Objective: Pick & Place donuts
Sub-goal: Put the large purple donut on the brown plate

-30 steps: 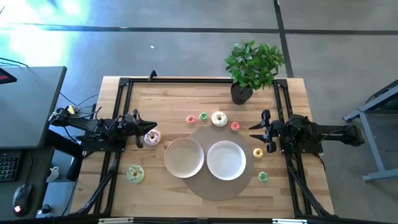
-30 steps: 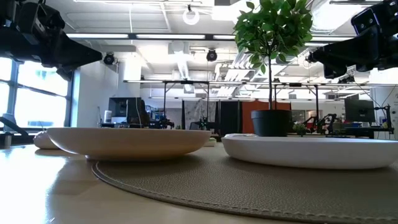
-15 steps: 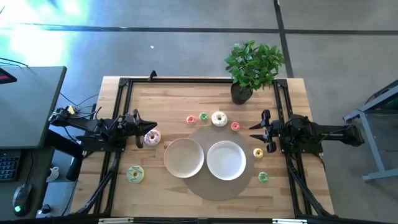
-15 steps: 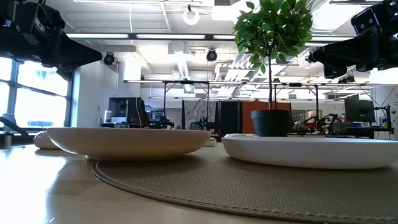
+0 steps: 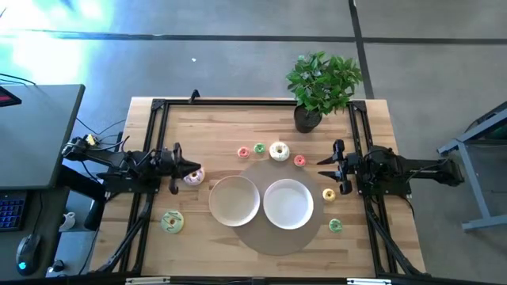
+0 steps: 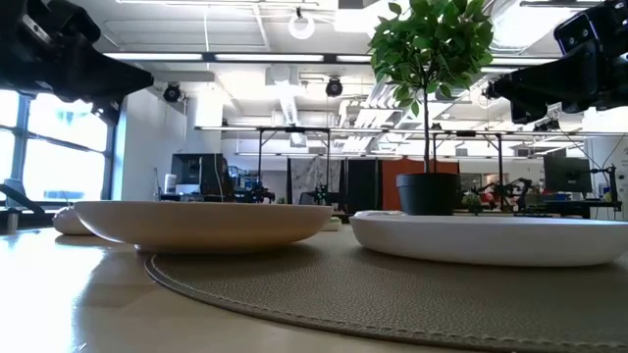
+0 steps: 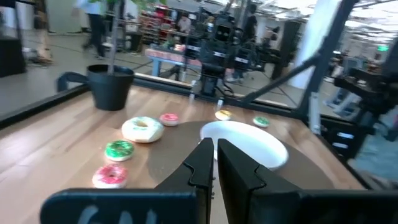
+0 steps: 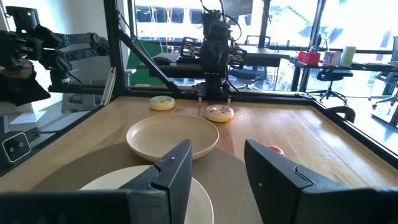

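My left gripper (image 5: pixel 188 167) is shut and empty, above the table's left side, its tips by the pink donut (image 5: pixel 194 176), which lies flat on the wood. My right gripper (image 5: pixel 325 165) is open and empty at the right side, above the table. The cream-white donut (image 5: pixel 279 150) lies at the far middle with tiny red-pink (image 5: pixel 243 153), green (image 5: pixel 259 148) and red (image 5: pixel 299 161) ones. A tiny yellow donut (image 5: pixel 329 194) and a tiny green one (image 5: pixel 335 226) lie at the right. The green iced donut (image 5: pixel 172 222) lies near left.
A cream plate (image 5: pixel 234 214) and a white plate (image 5: pixel 288 218) sit side by side on a round grey mat (image 5: pixel 273 241) at the table's middle. A potted plant (image 5: pixel 321 87) stands at the far right. Black frame rails (image 5: pixel 150 142) run along both sides.
My left gripper has gone a little toward the table's near edge, so that its tips now reach over the pink donut. The donuts and plates lie where they were.
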